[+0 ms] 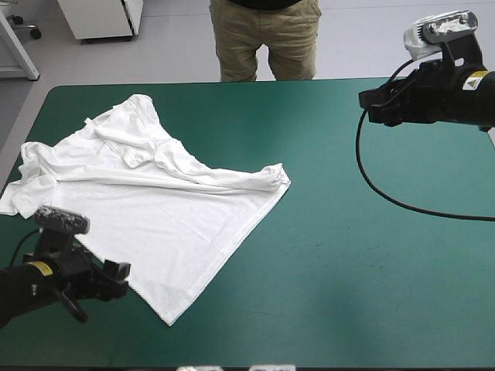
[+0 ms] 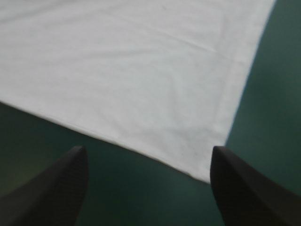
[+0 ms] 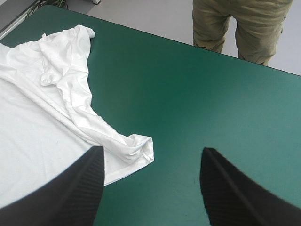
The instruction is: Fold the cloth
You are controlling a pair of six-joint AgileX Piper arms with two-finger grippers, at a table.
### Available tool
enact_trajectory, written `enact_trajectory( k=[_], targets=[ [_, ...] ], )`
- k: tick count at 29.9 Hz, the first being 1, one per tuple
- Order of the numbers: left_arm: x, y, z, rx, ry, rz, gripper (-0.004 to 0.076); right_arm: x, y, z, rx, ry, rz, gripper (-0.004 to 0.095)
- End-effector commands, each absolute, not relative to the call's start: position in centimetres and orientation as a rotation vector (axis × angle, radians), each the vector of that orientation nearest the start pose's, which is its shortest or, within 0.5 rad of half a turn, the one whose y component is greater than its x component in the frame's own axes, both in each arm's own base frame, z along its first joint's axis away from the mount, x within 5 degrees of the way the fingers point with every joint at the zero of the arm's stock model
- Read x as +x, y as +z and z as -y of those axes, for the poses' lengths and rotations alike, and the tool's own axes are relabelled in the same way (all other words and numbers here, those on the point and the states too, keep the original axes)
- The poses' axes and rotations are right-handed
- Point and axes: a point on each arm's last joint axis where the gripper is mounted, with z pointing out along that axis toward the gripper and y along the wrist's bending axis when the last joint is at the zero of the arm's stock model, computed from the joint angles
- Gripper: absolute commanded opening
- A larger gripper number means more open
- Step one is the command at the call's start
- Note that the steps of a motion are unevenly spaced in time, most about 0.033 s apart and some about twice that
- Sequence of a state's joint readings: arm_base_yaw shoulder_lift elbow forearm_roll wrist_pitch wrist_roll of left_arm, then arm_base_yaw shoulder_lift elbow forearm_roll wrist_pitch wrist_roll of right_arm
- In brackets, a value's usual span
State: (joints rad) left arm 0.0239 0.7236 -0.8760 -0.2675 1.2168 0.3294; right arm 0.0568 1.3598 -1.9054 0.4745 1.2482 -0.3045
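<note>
The white T-shirt (image 1: 147,209) lies mostly spread on the left half of the teal-green table, rumpled and bunched along its far side, with a rolled corner near the table's middle (image 1: 271,179). My left gripper (image 1: 116,278) hovers open near the table's front left, just beside the shirt's near hem. In the left wrist view the T-shirt (image 2: 141,75) fills the field ahead of the left gripper (image 2: 148,165), its near corner lying between the spread fingers. My right gripper (image 1: 371,104) is raised at the far right, open, away from the shirt. The right wrist view shows the T-shirt (image 3: 51,122) ahead of the right gripper (image 3: 150,162).
The shirt's sleeve (image 1: 11,197) hangs slightly over the table's left edge. The table's right half (image 1: 371,255) is bare teal-green cover.
</note>
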Motion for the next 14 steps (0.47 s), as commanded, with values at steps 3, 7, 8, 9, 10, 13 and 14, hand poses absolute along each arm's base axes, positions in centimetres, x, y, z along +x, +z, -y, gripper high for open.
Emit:
enact_trajectory(
  k=[3, 7, 8, 9, 10, 13, 14],
  targets=[
    [9.0, 32.6, 3.0, 0.514, -0.286, -2.529, 0.0511, 22.1, 54.4, -5.1, -0.465, 0.417, -1.970, 0.0536],
    [9.0, 31.5, 3.3, 0.569, -0.301, -2.571, 0.0510, 22.1, 54.5, -5.1, -0.461, 0.424, -1.959, 0.0536],
    [9.3, 31.3, 3.6, 0.587, -0.327, -2.582, 0.0510, 22.1, 54.5, -5.1, -0.459, 0.423, -1.957, 0.0536],
    [9.5, 31.1, 3.9, 0.620, -0.363, -2.591, 0.0510, 22.1, 54.6, -5.1, -0.458, 0.425, -1.952, 0.0537],
    [9.9, 30.7, 4.3, 0.651, -0.399, -2.607, 0.0510, 22.2, 54.6, -5.1, -0.457, 0.425, -1.952, 0.0536],
    [10.8, 29.9, 5.4, 0.775, -0.462, -2.646, 0.0504, 22.2, 54.6, -5.1, -0.457, 0.425, -1.952, 0.0537],
    [11.1, 29.6, 5.6, 0.812, -0.453, -2.661, 0.0496, 22.2, 54.6, -5.1, -0.457, 0.425, -1.952, 0.0537]
  ],
)
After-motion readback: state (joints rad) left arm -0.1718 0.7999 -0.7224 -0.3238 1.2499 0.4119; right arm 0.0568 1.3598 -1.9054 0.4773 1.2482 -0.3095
